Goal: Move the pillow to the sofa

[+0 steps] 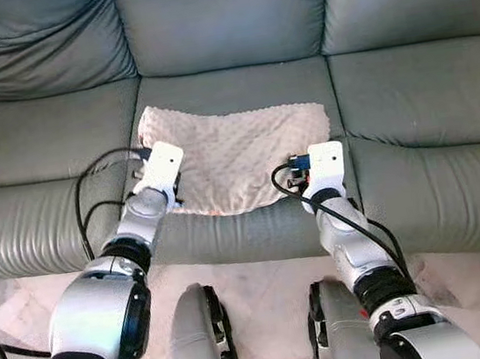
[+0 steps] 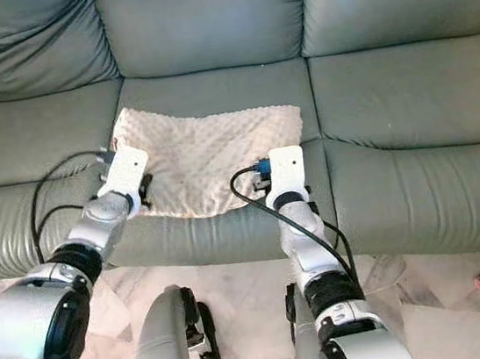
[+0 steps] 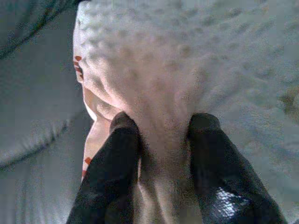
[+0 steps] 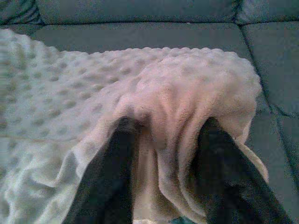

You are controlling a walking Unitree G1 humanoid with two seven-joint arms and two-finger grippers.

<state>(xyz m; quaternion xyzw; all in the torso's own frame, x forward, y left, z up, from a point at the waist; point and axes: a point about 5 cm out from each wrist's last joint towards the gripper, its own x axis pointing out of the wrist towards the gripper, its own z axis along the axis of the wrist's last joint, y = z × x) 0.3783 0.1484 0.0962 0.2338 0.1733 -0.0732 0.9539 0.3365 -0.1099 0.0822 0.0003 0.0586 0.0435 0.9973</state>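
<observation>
Black fingers point(image 3: 122, 154) pinching dimpled cream pillow point(image 1: 240, 148) — smooth grey sofa point(image 1: 406, 96).

Cream dimple-dotted pillow point(image 1: 238, 153) on a grey-green sofa point(image 1: 406, 96).

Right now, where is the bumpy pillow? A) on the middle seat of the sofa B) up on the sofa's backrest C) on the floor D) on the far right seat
A: the pillow lies flat on the sofa's middle seat cushion, with the left claw and the right claw each pinching its near edge.
</observation>
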